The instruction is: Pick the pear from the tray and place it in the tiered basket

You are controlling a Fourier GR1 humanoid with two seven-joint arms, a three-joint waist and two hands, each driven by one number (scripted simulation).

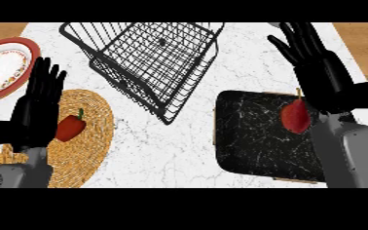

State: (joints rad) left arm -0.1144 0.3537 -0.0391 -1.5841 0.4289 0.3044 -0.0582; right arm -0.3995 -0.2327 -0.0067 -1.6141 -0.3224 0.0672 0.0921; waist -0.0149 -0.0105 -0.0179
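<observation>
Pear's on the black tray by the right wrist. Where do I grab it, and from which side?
Grip the pear across its wide red body, not its thin stem, which points to the view's top. It lies flat on the black marbled tray, so probably come from above with the right hand, now open beyond it, its wrist crowding the pear's right side.

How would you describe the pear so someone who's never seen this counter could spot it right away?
Find the black marbled tray at the right of the white counter. The pear lies near its far edge, beside the right hand. It is red with a thin stem, while the red pepper sits on the woven mat.
</observation>
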